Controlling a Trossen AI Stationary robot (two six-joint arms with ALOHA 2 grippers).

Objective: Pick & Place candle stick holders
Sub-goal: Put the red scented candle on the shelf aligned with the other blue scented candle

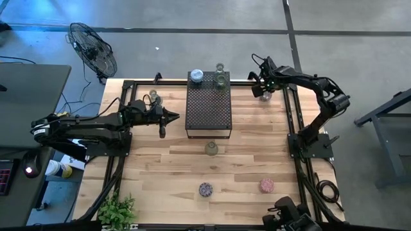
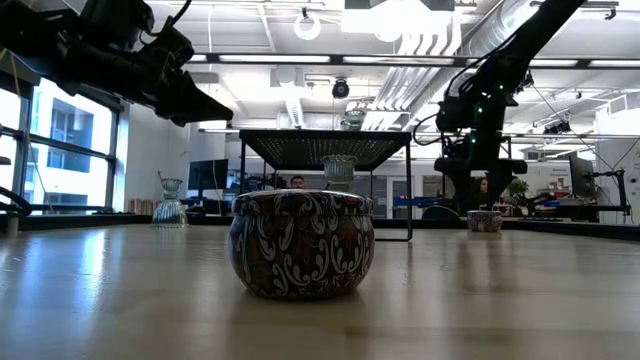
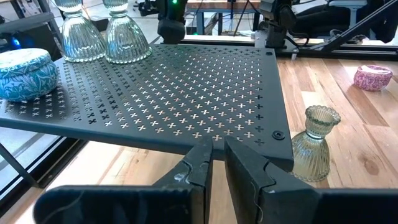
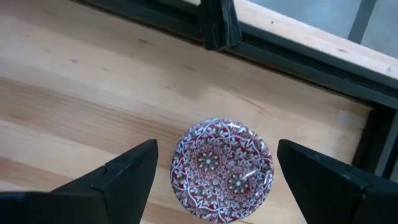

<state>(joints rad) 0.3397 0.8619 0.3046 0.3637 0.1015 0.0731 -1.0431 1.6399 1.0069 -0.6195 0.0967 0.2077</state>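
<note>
The right gripper (image 4: 214, 171) hangs with its fingers spread wide over a round patterned holder (image 4: 222, 170) near the tabletop's (image 1: 160, 167) far right corner, one finger on each side and neither touching. That looks like lining up for a grasp: lower, close, lift.

The left gripper (image 3: 217, 163) is closed and holds nothing. It points at the near-left edge of the black stand (image 1: 208, 109), which sits toward the middle of the far edge, and seems to be waiting.

The stand looks like the collecting place. On its far end sit a pale blue holder (image 1: 196, 76) and two clear glass holders (image 1: 221, 79), kept together at the back, I'd guess, to leave the front free for more.

The rest lie scattered on the wood: a greenish glass holder (image 1: 211, 149) just in front of the stand, a purple holder (image 1: 205, 189) and a pink holder (image 1: 266, 185) toward the near edge, and another glass holder (image 1: 153, 97) left of the stand near the far edge.
</note>
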